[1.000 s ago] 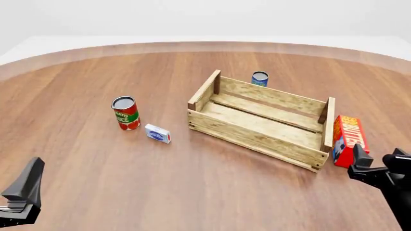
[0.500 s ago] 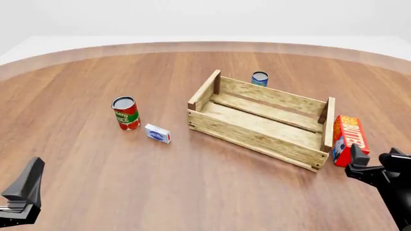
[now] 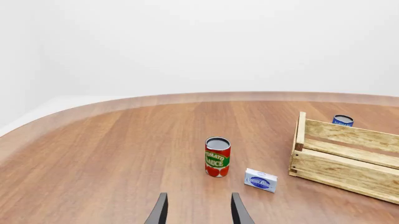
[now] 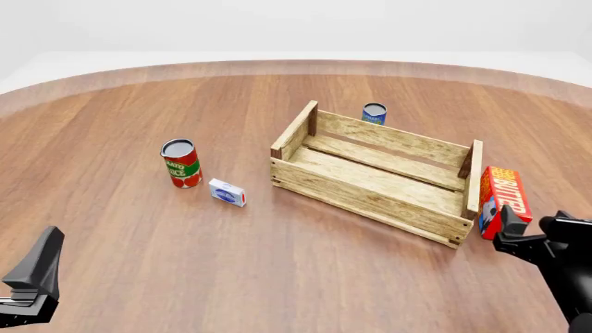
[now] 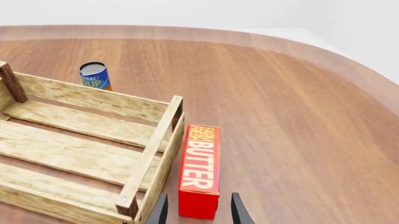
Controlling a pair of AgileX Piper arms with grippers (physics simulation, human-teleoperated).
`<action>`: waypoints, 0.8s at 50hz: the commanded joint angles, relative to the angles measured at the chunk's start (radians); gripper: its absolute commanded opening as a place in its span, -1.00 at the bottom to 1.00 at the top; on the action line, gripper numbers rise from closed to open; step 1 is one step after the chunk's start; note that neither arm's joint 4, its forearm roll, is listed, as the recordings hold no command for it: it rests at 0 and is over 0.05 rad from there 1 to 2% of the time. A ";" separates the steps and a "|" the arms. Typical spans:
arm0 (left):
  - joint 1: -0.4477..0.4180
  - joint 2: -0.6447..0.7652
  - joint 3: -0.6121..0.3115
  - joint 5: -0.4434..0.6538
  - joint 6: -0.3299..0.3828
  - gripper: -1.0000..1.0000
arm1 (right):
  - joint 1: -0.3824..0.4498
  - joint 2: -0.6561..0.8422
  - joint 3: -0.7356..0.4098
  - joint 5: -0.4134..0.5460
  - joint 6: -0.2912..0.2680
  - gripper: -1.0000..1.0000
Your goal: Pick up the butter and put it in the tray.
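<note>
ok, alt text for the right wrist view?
The open right tool points at the near end of the red butter, lying on the table against the outside of the wooden tray. A blue can stands beyond the tray.

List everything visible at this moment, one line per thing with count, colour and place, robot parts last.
butter: one, red carton with yellow-orange lettering, on the table just outside the tray's right end.
tray: one, light wooden slats, right of centre, nothing inside.
tomato sauce can: one, red and green, upright, left of the tray.
small box: one, white and blue, beside the tomato sauce can.
blue can: one, upright behind the tray.
table: one, brown wood.
left gripper: one, black, open, at the near left, holding nothing.
right gripper: one, black, open, fingers either side of the butter's near end.
</note>
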 commanded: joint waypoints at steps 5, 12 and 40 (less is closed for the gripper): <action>0.000 0.000 0.000 0.000 0.000 1.00 | -0.005 0.040 -0.019 -0.012 -0.006 1.00; 0.000 0.000 0.000 0.000 0.000 1.00 | -0.007 0.057 -0.027 -0.016 -0.010 1.00; 0.000 0.000 0.000 0.000 0.000 1.00 | -0.008 0.160 -0.072 -0.018 -0.022 1.00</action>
